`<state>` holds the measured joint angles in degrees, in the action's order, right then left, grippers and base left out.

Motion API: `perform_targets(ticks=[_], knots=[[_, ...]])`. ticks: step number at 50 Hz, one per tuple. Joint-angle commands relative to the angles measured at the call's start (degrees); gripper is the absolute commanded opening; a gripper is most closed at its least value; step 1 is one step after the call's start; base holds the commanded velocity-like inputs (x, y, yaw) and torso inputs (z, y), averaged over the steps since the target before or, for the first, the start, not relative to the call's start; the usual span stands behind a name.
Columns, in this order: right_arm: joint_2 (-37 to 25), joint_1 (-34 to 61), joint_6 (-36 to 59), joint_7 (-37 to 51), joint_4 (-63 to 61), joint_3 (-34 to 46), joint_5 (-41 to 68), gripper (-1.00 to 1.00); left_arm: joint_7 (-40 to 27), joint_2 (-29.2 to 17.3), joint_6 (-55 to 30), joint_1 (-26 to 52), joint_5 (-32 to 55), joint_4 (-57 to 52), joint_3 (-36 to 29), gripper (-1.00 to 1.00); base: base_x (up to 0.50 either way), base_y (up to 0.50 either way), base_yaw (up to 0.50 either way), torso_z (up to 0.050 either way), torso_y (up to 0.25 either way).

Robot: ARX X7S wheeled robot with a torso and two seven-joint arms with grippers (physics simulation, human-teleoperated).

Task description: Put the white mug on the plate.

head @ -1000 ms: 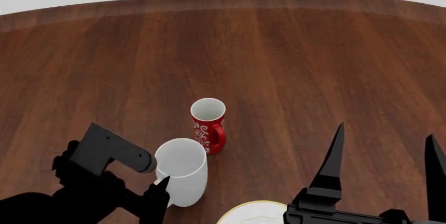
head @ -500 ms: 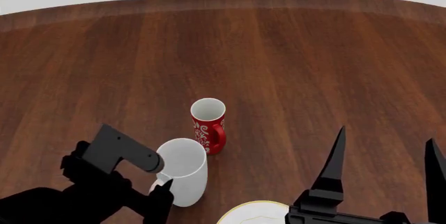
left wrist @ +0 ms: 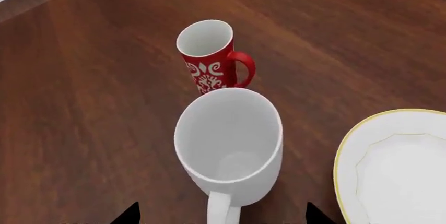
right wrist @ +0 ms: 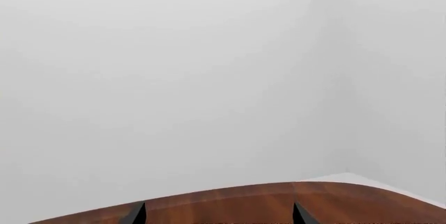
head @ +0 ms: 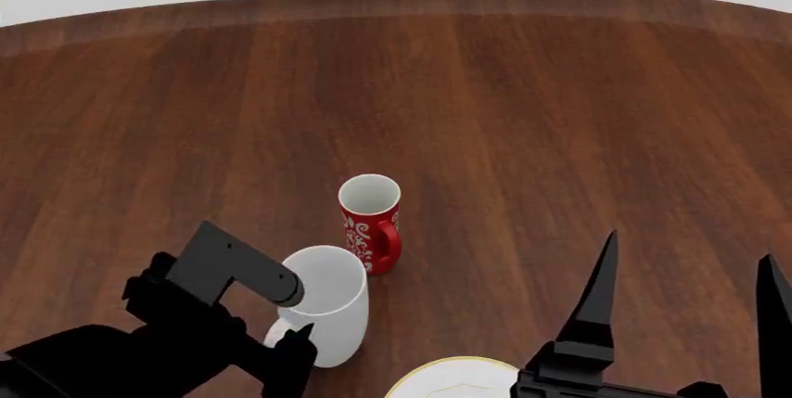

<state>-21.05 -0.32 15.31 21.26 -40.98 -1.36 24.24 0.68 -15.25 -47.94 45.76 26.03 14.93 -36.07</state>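
Jaws of the left gripper [left wrist: 219,214] stand spread, straddling the loop handle of the tall glossy white mug [left wrist: 229,143], lined up for a grasp. That mug stands on the dark wooden table [head: 520,120], between the slim red patterned mug [head: 370,222] and the gold-rimmed white plate [left wrist: 397,169]. The right gripper [head: 687,314] waits agape, pointing away.

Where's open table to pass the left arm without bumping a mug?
The far table beyond the red mug is bare, as is the stretch to its right. It is crowded near the robot: white mug beside the red mug, left gripper at its handle, plate close by.
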Motion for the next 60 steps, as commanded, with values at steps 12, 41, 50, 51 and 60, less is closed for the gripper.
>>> perform_targets(ticks=[12,41,50,51,60], knots=[[0.3,-0.6,-2.0,-0.3,2.0,0.2,0.0,1.0,3.0,2.3,3.8,1.7,-0.3,9.3,-1.0,1.0,0.0,0.0,0.0,0.0,0.0],[0.5,-0.9,-3.4,-0.4,3.8,0.4,0.4,1.0,4.7,4.6,8.6,3.4,-2.0,18.8,-2.5,1.0,0.0,0.0,0.0,0.0,0.0],[0.3,-0.7,-3.1,-0.1,3.9,0.6,0.5,1.0,5.3,5.3,10.2,4.0,-2.3,21.8,-2.8,1.0,0.0,0.0,0.0,0.0,0.0],[0.3,-0.6,-3.0,-0.1,3.8,0.6,0.5,1.0,5.2,5.3,9.9,4.0,-2.2,21.4,-2.8,1.0,0.0,0.0,0.0,0.0,0.0],[0.1,-0.6,-2.9,0.1,3.7,0.7,0.7,1.0,6.2,6.3,12.4,4.7,-2.8,25.8,-3.2,1.0,0.0,0.0,0.0,0.0,0.0]])
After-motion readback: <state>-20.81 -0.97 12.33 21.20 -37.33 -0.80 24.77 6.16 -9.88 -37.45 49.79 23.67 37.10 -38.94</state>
